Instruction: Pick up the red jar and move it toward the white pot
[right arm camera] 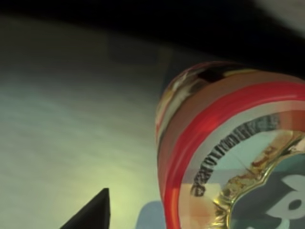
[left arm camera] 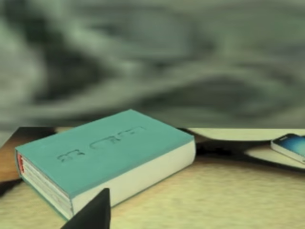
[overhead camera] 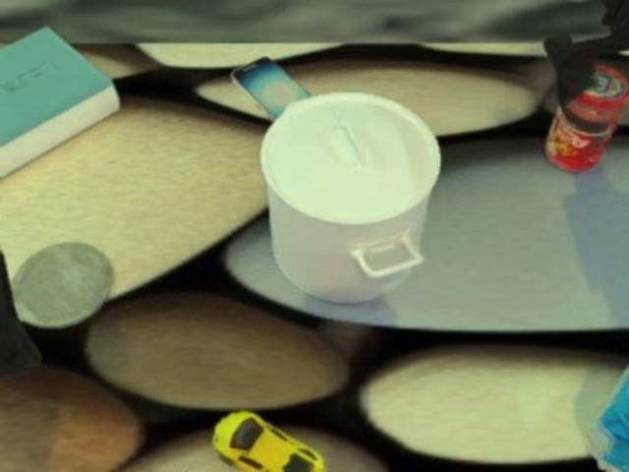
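The red jar (overhead camera: 585, 120) stands near the table's far right edge, red lid up. It fills the right wrist view as a close red-rimmed jar (right arm camera: 228, 152). My right gripper (overhead camera: 575, 57) hovers directly over the jar, open, with one dark finger (right arm camera: 93, 214) apart from the jar's side; the other finger is out of view. The white pot (overhead camera: 344, 197) sits mid-table with its lid on and its side handle (overhead camera: 388, 258) facing the near edge, well left of the jar. My left gripper (overhead camera: 10, 329) is parked at the left edge, open, holding nothing.
A teal book (overhead camera: 44, 93) lies at the far left, also seen as a teal book (left arm camera: 105, 157) in the left wrist view. A phone (overhead camera: 267, 84) lies behind the pot. A grey disc (overhead camera: 61, 283), a yellow toy car (overhead camera: 265, 444) and a blue object (overhead camera: 614, 423) lie nearer.
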Controlling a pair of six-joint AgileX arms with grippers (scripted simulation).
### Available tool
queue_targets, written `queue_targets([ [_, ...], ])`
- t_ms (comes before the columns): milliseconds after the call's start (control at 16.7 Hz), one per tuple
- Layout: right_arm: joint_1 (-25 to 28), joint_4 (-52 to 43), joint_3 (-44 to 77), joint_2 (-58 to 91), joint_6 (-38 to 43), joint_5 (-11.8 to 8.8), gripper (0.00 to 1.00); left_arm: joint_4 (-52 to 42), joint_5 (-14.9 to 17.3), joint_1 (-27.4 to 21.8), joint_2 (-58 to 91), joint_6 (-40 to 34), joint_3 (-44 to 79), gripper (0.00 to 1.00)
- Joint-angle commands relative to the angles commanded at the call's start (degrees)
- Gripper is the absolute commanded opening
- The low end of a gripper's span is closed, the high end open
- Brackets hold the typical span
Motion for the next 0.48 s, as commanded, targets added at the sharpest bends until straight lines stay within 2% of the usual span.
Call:
queue_targets([
  [300,-0.3,0.3,-0.3,0.1,0.0,0.0,1.00,0.0,0.0,0.0,0.0,0.0,0.0,1.00],
  [480,0.0,4.1,-4.5,-0.5,0.0,0.0,1.00,0.0,0.0,0.0,0.0,0.0,0.0,1.00],
])
